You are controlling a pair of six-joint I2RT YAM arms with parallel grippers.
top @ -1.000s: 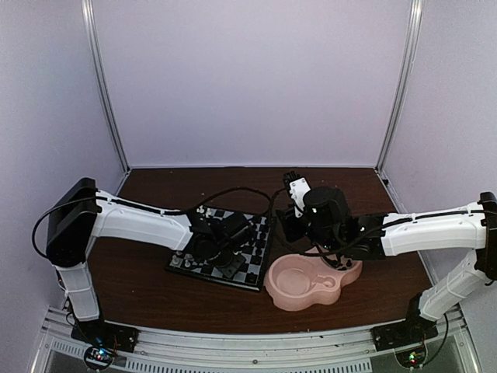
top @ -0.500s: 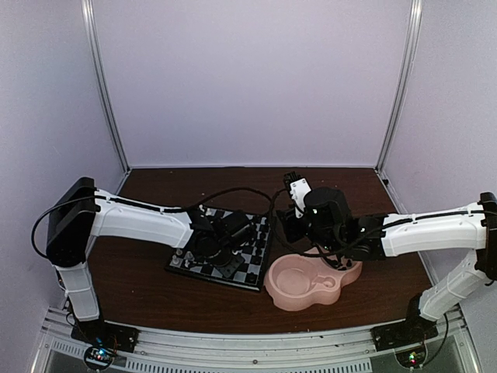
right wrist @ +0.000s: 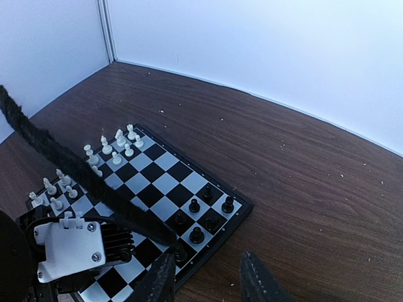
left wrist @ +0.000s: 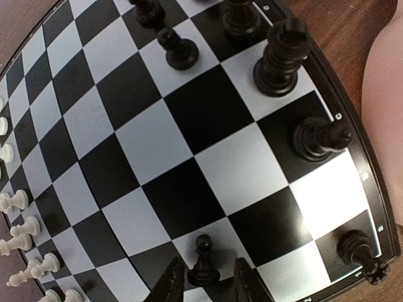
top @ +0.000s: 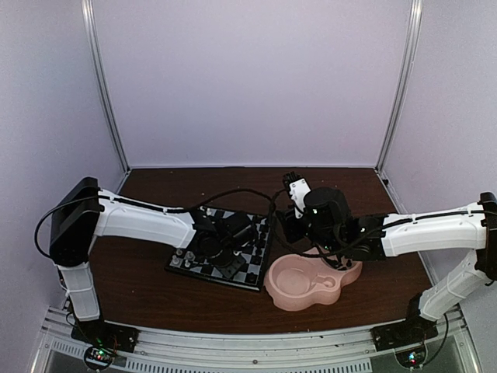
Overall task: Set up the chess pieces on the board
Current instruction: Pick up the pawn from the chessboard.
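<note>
Your left gripper straddles a black pawn at the board's six o'clock; you can't tell whether it grips. The right gripper gapes empty. White pieces line nine o'clock, and most black pawns look unplaced.

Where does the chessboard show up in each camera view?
Top view: the chessboard lies just left of centre, low down.
Left wrist: the chessboard fills nearly the whole picture.
Right wrist: the chessboard sits lower left.
Shared landmark: the white pieces along one edge.
</note>
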